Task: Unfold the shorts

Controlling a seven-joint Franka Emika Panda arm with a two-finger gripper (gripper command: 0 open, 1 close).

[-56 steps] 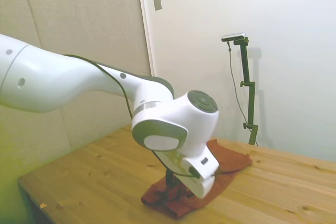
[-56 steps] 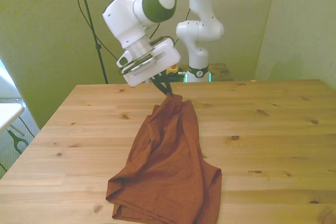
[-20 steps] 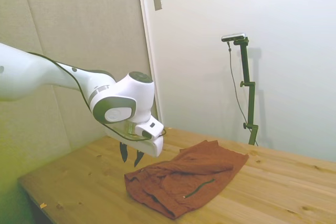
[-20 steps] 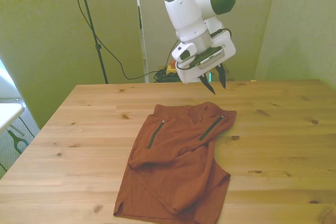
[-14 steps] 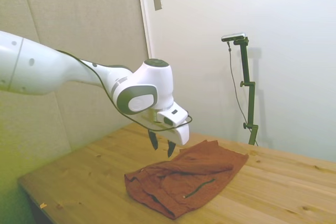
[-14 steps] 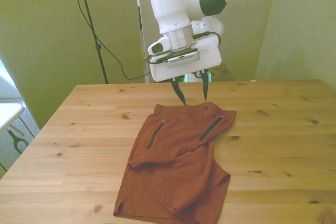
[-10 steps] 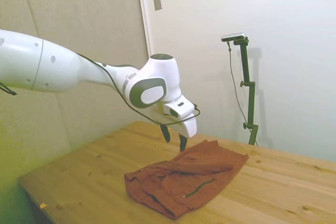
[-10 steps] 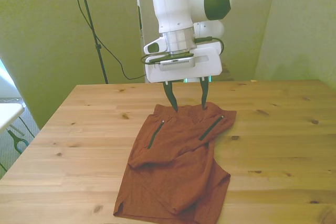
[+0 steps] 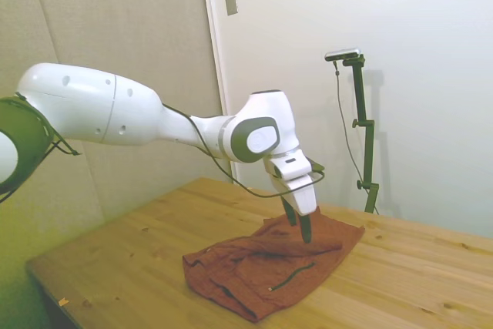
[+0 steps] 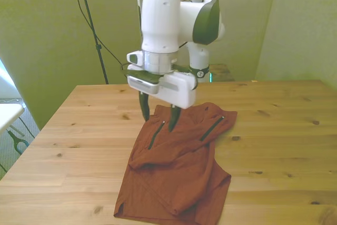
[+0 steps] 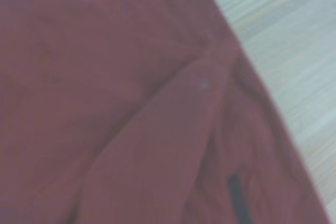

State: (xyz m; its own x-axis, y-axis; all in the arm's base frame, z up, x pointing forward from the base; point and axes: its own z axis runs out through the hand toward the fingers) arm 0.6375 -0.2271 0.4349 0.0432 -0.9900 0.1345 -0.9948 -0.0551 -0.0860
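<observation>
The shorts point(image 10: 176, 167) lie on the wooden table point(image 10: 274, 146), running from its near edge toward the middle, only partly opened: two dark zippers point(image 10: 212, 128) show, but a thick fold still crosses the cloth and the near end looks doubled over. The gripper point(image 10: 158, 117) hangs just above the far end, jaws spread and empty, so I'd say roughly half remains

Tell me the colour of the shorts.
Rust-orange, with dark zipper lines; the shorts show best in the front view.
</observation>
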